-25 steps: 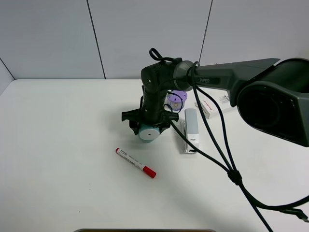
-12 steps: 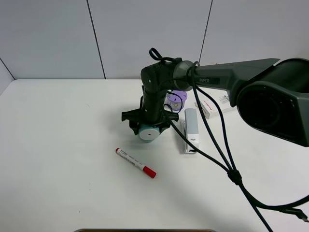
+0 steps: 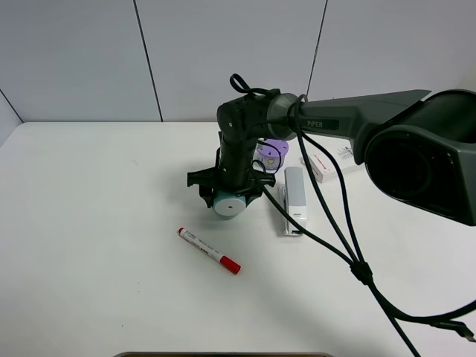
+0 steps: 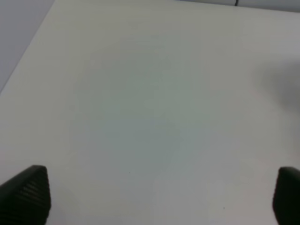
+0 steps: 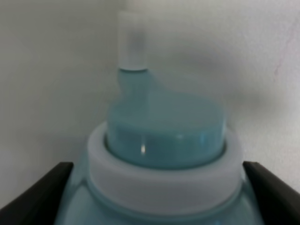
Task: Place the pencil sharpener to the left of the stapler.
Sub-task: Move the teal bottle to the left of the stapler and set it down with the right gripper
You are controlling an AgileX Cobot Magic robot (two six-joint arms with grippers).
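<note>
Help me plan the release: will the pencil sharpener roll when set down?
The pencil sharpener, being rounded, may roll if laid sideways; its flat white face should probably let it stand steady. Its glossy plastic might slip.

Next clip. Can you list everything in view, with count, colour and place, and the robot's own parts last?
pencil sharpener: one, teal with a white face, mid-table, left of the stapler
stapler: one, grey over white, right of the pencil sharpener
cylinder: one, purple, behind the stapler, partly hidden by the arm
box: one, white with red print, right of the cylinder
marker: one, white with a red cap, in front of the pencil sharpener
table: one, white
cables: a few, black, over the table's right side
right gripper: one, black, closed on the pencil sharpener
left gripper: one, black, open above the table
</note>
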